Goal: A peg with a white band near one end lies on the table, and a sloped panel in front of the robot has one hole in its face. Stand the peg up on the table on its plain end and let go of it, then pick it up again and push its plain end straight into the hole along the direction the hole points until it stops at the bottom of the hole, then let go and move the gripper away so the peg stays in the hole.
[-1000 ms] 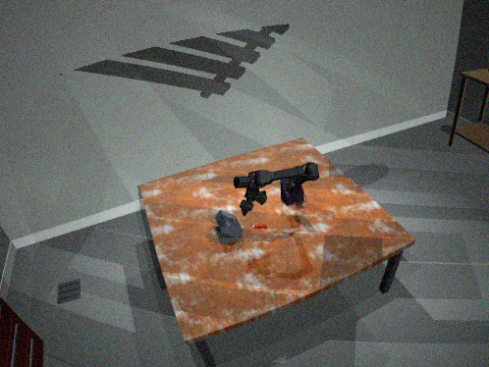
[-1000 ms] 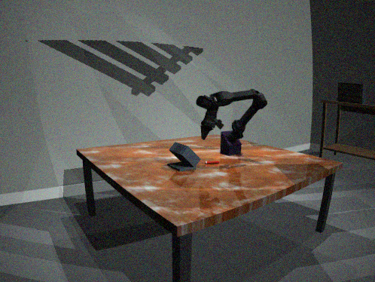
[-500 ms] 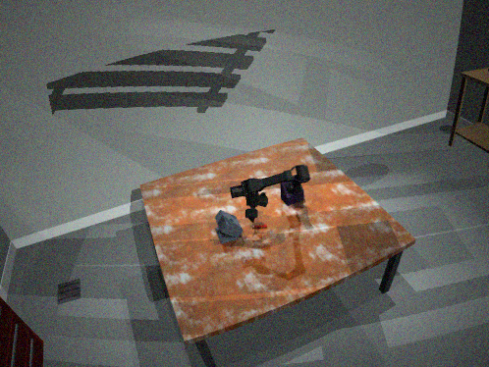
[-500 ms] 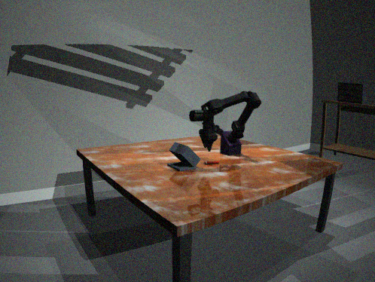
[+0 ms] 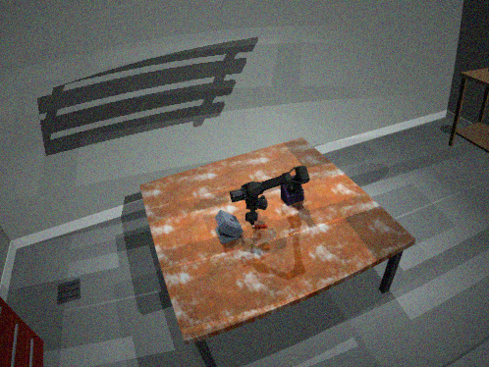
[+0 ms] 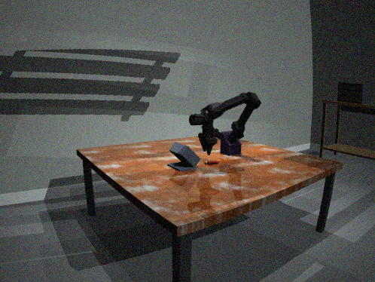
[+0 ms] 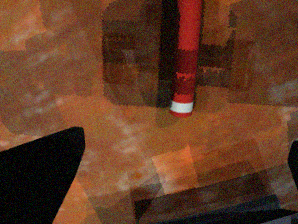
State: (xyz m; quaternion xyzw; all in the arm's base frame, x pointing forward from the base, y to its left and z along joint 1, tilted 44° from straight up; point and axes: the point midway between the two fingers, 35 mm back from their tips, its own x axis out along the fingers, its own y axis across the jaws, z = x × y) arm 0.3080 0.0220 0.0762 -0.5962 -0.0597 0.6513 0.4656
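The red peg [image 5: 261, 227] [image 6: 212, 162] [image 7: 188, 55] lies on its side on the table [image 5: 206, 304] [image 6: 150, 200], a short way from the sloped panel. Its white band [image 7: 181, 107] is near the end facing the panel; its other end runs out of the wrist view. The blue-grey sloped panel [image 5: 228, 225] [image 6: 185, 154] stands on a flat base; its hole is hard to make out. My gripper [image 5: 252, 224] [image 6: 209, 153] [image 7: 189, 145] is open and empty, pointing down above the peg near its banded end. The peg shows between and beyond the fingertips in the wrist view.
The arm's purple base block [image 5: 293, 194] [image 6: 230, 144] stands behind the peg, on the side away from the panel. A wooden shelf [image 5: 478, 131] [image 6: 350, 150] stands off beyond the table. Dark shadows cross the table around the peg.
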